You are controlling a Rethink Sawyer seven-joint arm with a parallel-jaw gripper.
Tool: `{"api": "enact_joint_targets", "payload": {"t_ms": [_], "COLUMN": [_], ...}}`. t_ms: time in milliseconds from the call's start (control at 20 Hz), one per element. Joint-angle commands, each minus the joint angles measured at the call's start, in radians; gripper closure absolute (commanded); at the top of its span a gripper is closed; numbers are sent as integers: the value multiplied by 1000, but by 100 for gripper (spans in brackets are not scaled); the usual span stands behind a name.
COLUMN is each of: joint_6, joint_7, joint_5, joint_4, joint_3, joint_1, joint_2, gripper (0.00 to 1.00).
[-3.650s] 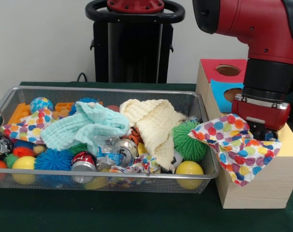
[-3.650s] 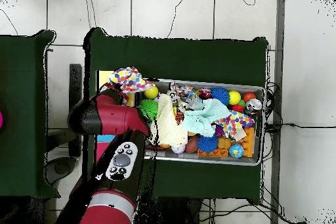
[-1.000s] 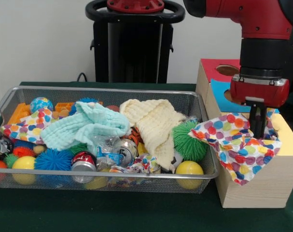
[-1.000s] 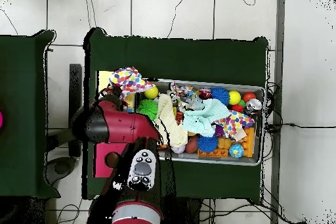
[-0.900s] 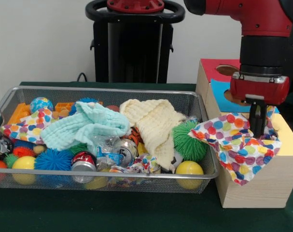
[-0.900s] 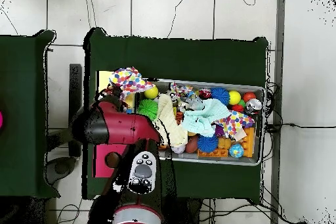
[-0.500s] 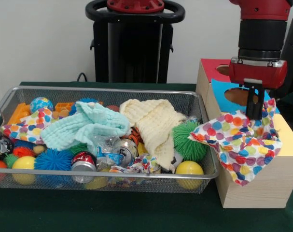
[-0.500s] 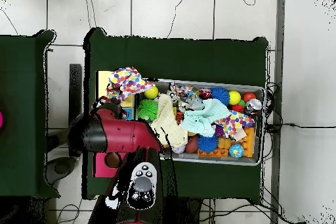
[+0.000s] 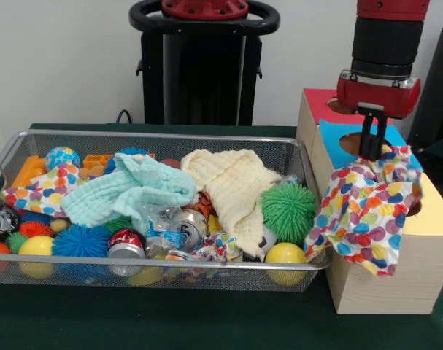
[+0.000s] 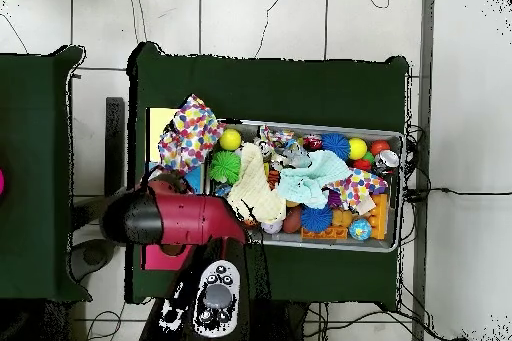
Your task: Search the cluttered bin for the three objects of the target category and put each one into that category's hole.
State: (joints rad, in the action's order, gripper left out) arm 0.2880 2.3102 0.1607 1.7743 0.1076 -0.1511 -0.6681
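Front view shows the polka-dot cloth point(image 9: 366, 211) at the right of the frame, draped over the near-left corner of the yellow-topped box point(image 9: 433, 219) and hanging down its wooden side, with its upper edge bunched just below the gripper point(image 9: 371, 149). Half a second earlier it lay spread wider toward the bin; now it has been drawn up and gathered as the gripper rose and moved toward the upper left, over the blue-topped box point(image 9: 336, 138). The gripper's two dark fingers look pressed close together, and the cloth's top folds sit right at their tips, but whether they are pinching the fabric or have just let go I cannot tell from this angle. The hole point(image 9: 414, 208) shows only as a dark arc at the cloth's right edge, so the cloth is on the box, not through it.

Overhead view, with the cloth point(image 10: 190, 135) at upper left, agrees: it lies across the yellow top beside the bin point(image 10: 398, 197).

For the task, this first cloth appears undelivered; it likely needs pushing or re-dropping into the hole. A second dotted cloth point(image 9: 39, 188) lies at the bin's left end, partly under the mint cloth point(image 9: 126, 191); a third scrap point(image 9: 206, 248) peeks out near the cans point(image 9: 126, 244) at the front rim, beneath the cream cloth point(image 9: 232, 186).
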Motion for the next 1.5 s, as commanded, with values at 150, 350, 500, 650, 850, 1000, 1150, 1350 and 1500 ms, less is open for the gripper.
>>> {"api": "enact_joint_targets", "payload": {"t_ms": [150,350,500,650,850,1000,1150,1350,1500], "joint_6": [233,183,92,59,10,33,65,92,85], "joint_7": [-5,25,76,111,147,152,144,121,117], "joint_5": [-93,-101,-92,-77,-49,-30,-23,-35,-39], "joint_4": [113,112,48,-30,-154,-235,-251,-266,-267], "joint_3": [4,-21,-26,-2,44,79,88,97,96], "joint_1": [13,24,7,-22,-65,-89,-91,-99,-100], "joint_2": [-68,-25,111,210,339,414,425,432,433], "gripper": [100,100,100,100,100,100,100,0,0]}}
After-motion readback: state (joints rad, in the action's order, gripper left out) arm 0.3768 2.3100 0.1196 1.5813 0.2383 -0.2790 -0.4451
